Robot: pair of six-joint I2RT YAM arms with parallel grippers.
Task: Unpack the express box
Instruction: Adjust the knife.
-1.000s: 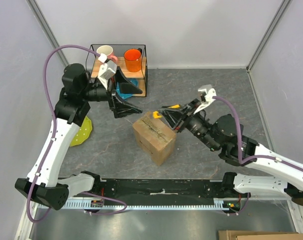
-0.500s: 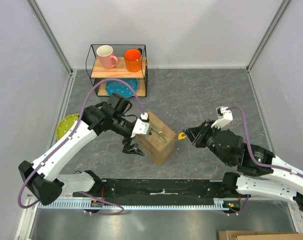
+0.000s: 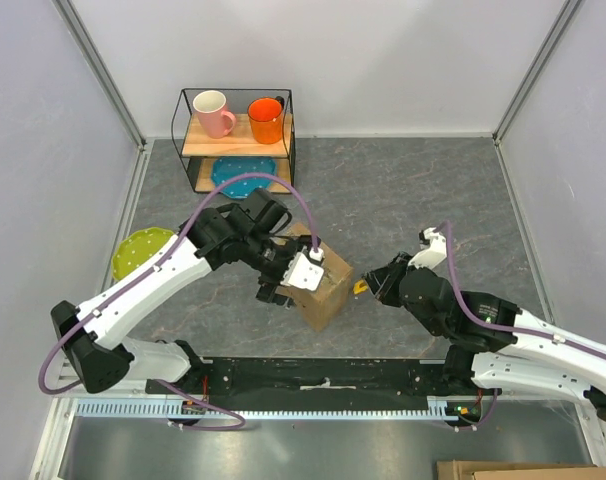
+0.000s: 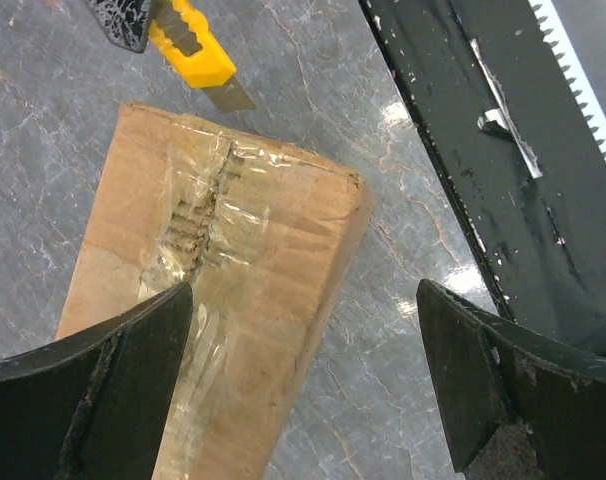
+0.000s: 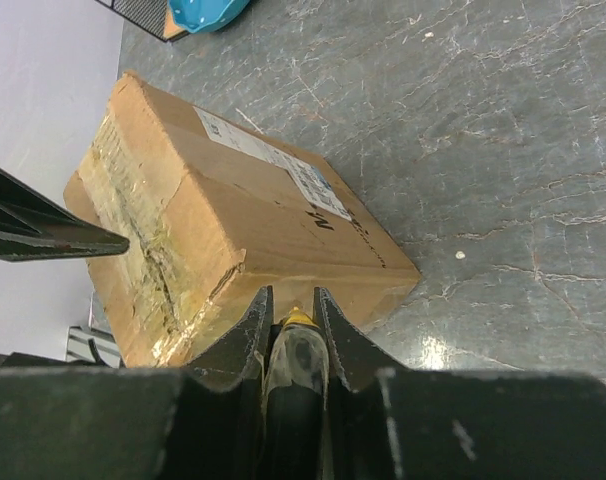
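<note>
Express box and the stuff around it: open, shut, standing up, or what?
express box: flaps closed, seam tape torn.
utility knife: blade out, at the box's edge.
left end effector: open, above the box.
right end effector: shut on the utility knife.
pink mug: upright on the rack.
orange mug: upright on the rack.

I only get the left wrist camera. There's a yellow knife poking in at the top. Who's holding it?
Observer: The right gripper is, shut on the yellow knife, right beside the express box.
Kid: Does the box have a sticker anywhere?
Observer: Yes, a white label on the side that faces the right wrist camera.
Kid: What's way past the box?
Observer: A wire rack at the far left, with a pink mug and an orange mug on its top shelf.
</note>
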